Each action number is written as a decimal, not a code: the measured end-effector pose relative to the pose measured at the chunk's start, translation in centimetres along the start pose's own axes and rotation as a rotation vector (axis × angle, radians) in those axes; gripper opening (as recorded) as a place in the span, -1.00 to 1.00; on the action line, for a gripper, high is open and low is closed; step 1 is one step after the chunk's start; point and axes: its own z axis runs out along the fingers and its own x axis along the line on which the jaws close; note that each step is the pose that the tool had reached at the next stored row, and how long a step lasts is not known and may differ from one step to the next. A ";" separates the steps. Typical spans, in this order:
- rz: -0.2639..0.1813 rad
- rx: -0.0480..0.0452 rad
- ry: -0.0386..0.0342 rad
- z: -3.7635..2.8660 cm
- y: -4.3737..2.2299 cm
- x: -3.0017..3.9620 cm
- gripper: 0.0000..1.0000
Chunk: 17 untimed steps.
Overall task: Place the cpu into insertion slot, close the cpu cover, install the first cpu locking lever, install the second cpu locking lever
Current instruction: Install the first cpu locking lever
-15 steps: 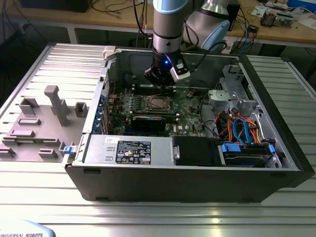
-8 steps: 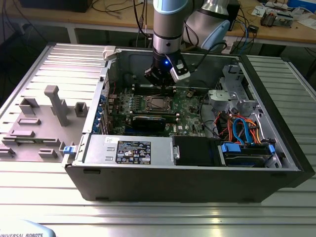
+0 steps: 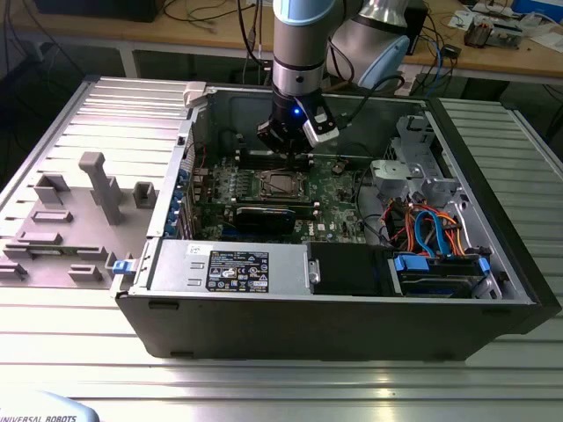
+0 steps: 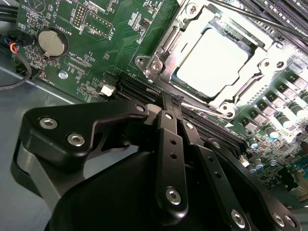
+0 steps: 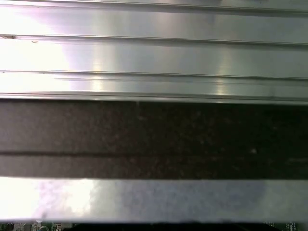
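Hovering low inside the open computer case (image 3: 493, 290), gripper (image 3: 293, 151) sitting just beyond the insertion slot (image 3: 280, 183), at roughly 12 o'clock from it in the exterior view. Fingers (image 4: 169, 120) pressing together, clenched on nothing visible, tip nearly touching a thin wire lever (image 4: 204, 109) running along the socket's near edge in the second wrist view.

Resting already in the socket: cpu (image 4: 214, 67), silvery top showing flat and square. Lying closed over it: cpu cover (image 4: 179, 32), frame surrounding the chip on all sides. So judging placement done, cover step looking done too.

Remaining, as far as visible: lever work. Working apparently on one locking lever now; whether either lever is fully hooked, cannot tell. Sitting at about 6 o'clock from the socket in the exterior view: black graphics card (image 3: 264, 217), untouched.
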 end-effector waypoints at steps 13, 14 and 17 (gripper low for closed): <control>0.000 0.0003 0.0001 0.84 -0.06 -0.06 -0.79; 0.000 0.0001 0.0001 0.84 -0.06 -0.06 -0.79; 0.000 0.0001 0.0001 0.70 -0.05 -0.07 -0.79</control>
